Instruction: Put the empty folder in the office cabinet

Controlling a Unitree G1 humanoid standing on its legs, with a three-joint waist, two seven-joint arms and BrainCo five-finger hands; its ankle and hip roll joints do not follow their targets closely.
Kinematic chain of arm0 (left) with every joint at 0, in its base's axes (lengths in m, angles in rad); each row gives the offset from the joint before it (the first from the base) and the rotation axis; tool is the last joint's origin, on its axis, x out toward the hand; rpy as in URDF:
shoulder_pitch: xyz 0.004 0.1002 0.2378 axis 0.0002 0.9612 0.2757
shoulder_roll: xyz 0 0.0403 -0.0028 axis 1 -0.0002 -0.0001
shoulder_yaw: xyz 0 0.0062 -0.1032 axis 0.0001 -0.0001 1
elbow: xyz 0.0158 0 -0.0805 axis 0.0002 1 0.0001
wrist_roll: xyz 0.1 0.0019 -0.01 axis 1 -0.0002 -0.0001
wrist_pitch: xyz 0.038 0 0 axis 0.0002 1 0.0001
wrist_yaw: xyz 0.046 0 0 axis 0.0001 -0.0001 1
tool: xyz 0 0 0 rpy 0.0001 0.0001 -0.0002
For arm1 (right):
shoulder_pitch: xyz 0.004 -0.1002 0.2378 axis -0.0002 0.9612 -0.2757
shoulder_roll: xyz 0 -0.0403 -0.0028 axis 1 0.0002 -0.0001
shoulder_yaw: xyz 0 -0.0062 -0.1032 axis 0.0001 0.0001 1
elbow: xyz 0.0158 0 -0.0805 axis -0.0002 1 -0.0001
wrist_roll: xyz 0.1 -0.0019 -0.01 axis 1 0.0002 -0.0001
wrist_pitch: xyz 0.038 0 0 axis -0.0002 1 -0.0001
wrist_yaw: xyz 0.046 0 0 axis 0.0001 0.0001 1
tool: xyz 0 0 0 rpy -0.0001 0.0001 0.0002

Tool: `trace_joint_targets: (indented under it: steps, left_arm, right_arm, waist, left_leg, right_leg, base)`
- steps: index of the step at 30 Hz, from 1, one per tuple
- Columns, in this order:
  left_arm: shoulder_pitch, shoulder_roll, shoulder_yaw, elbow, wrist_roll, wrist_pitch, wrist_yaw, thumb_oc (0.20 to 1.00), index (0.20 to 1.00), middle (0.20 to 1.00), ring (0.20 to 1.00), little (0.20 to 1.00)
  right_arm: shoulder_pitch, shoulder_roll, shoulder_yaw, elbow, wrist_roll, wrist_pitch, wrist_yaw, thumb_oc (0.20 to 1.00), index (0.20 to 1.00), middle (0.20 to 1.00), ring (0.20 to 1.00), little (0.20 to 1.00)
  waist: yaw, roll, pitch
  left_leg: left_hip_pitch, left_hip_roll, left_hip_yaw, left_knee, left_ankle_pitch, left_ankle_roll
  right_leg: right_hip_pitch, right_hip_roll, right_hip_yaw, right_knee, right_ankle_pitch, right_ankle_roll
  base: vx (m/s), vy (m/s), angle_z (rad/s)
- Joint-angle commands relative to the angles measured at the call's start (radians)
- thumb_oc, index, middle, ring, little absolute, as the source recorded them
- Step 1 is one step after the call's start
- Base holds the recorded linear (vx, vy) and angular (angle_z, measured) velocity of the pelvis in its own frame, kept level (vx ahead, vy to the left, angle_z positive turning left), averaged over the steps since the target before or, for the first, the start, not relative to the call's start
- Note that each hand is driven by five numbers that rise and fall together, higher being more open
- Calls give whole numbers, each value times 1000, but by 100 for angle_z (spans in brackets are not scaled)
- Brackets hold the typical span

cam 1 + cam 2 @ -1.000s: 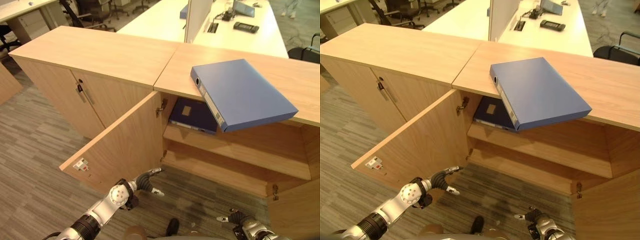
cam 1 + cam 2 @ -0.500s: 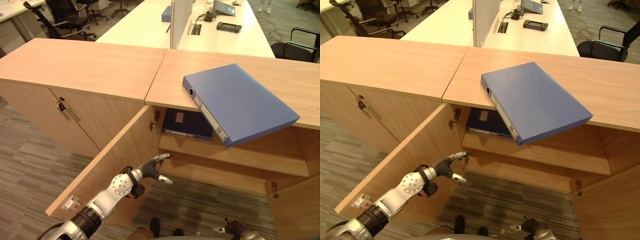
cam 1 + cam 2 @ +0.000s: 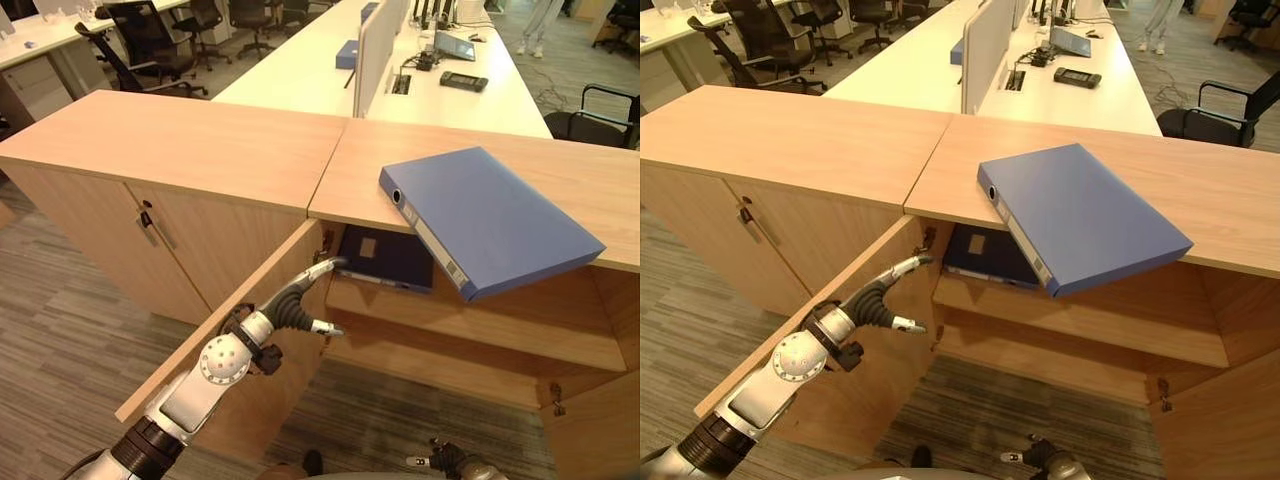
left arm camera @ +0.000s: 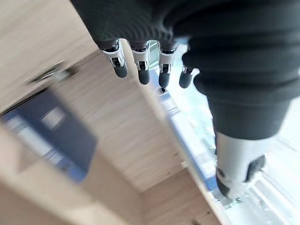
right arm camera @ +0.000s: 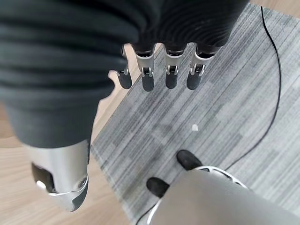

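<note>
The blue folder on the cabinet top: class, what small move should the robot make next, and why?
Probably lift the left hand from beside the open cabinet door up toward the blue folder. The folder lies untouched on the cabinet top, one corner jutting past the edge. The door is already open, the left hand is open and holds nothing, and the right hand hangs low over the floor.

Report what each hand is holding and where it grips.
Nothing. The left hand is open by the cabinet door; the right hand hangs open, empty.
</note>
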Motion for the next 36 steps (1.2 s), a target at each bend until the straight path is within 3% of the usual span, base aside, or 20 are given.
trace_joint_targets:
  steps: [1, 17, 22, 24, 25, 26, 28, 31, 33, 36]
  left_arm:
    - [-154, -3, -21, -48, 100, -81, 83, 1000, 1000, 1000, 1000, 1000]
    - [-524, -65, -186, 72, 335, -108, 229, 1000, 1000, 1000, 1000, 1000]
    - [-543, -61, -167, 76, 365, -109, 259, 1000, 1000, 1000, 1000, 1000]
    - [-544, -48, -156, 73, 357, -111, 269, 1000, 1000, 1000, 1000, 1000]
    - [-545, -48, -155, 74, 357, -111, 270, 1000, 1000, 1000, 1000, 1000]
    - [-542, -28, -144, 66, 373, -109, 281, 1000, 1000, 1000, 1000, 1000]
    - [-541, -30, -148, 73, 384, -107, 287, 1000, 1000, 1000, 1000, 1000]
    - [-545, -26, -142, 74, 436, -100, 306, 1000, 1000, 1000, 1000, 1000]
    - [-546, -18, -134, 73, 467, -104, 306, 1000, 1000, 1000, 1000, 1000]
    - [-553, -9, -131, 70, 470, -99, 305, 1000, 1000, 1000, 1000, 1000]
  right_arm:
    - [-34, 13, 12, 48, 50, -17, -19, 1000, 1000, 1000, 1000, 1000]
    - [-14, -22, 15, 49, 31, -36, -59, 1000, 1000, 1000, 1000, 1000]
    - [-15, -56, -2, 25, 0, -39, -51, 1000, 1000, 1000, 1000, 1000]
    - [-41, -59, -2, 6, 4, -36, -41, 1000, 1000, 1000, 1000, 1000]
    - [-42, -59, -1, 5, 5, -35, -40, 1000, 1000, 1000, 1000, 1000]
    - [-40, -47, 7, -11, 12, -41, -30, 1000, 1000, 1000, 1000, 1000]
    - [-38, -45, 8, -11, 14, -44, -30, 1000, 1000, 1000, 1000, 1000]
    - [-14, -47, -1, -20, 36, -52, -19, 1000, 1000, 1000, 1000, 1000]
    - [-4, -40, 3, -16, 34, -48, -15, 1000, 1000, 1000, 1000, 1000]
    - [17, -35, 10, -1, 47, -56, -5, 1000, 1000, 1000, 1000, 1000]
  waist:
    - [-3, -44, -25]
    - [-68, -24, -39]
    - [-72, -3, -24]
    - [-82, 8, 11]
    - [-79, 8, 11]
    - [-81, 5, 17]
    - [-90, 3, 23]
    - [-119, -17, 42]
    - [-118, -34, 30]
    - [-114, -59, 4]
  left_leg:
    - [26, -10, -7, 2, -96, -4]
    - [32, -11, 40, 2, -112, 3]
    - [30, -23, 82, 2, -127, 25]
    - [41, -22, 117, 4, -143, 39]
    - [41, -22, 121, 4, -143, 40]
    - [54, -3, 146, 3, -155, 28]
    - [61, 1, 136, 4, -156, 24]
    - [101, 16, 99, 5, -174, 10]
    - [115, 18, 93, 6, -183, 0]
    - [125, 64, 85, 5, -178, -28]
  right_leg:
    - [20, -100, 21, 14, 7, 145]
    - [1, -111, 48, 23, 24, 160]
    - [-77, -167, 65, 136, 36, 200]
    - [-167, -230, 88, 279, 98, 224]
    - [-173, -231, 92, 287, 96, 225]
    - [-215, -269, 38, 246, 107, 205]
    - [-228, -256, 45, 223, 108, 201]
    - [-278, -209, 116, 165, 140, 213]
    - [-240, -210, 101, 98, 143, 221]
    - [-204, -185, 95, 74, 142, 209]
  base:
    - [0, 0, 0]
    - [-5, 10, -9]
    - [-71, 118, -48]
    - [-114, 91, -53]
    - [-32, -38, -90]
    - [60, -105, -82]
    - [68, -100, -64]
    - [149, -170, 5]
    - [165, -181, 46]
    - [165, -235, 55]
